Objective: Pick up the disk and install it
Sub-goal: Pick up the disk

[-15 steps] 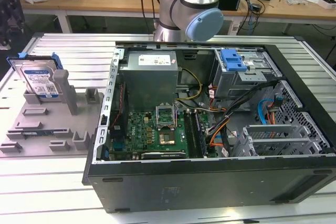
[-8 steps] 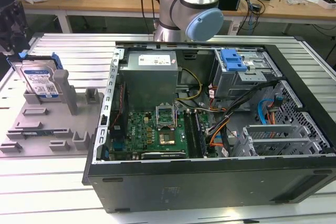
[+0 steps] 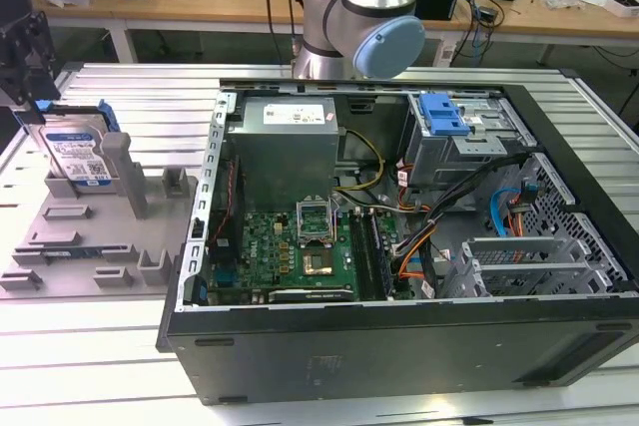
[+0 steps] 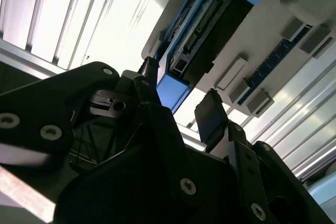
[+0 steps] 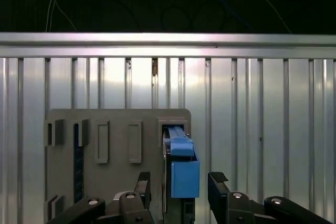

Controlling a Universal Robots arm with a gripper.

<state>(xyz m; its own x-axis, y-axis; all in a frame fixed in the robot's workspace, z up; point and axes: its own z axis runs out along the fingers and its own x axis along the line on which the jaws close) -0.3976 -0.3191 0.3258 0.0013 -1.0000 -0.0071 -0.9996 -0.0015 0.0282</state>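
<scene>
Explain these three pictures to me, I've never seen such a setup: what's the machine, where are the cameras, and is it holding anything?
The machine is a robot arm, seen in the exterior view by a camera standing off it. The two wrist views come from cameras riding near its wrist, looking past its black jaws. On the ribbed metal table lie an open computer case and a grey holder. A disk in a blue frame stands on edge in that holder. In both wrist views the jaws sit open on either side of the frame, with gaps showing, so nothing is held yet.
</scene>
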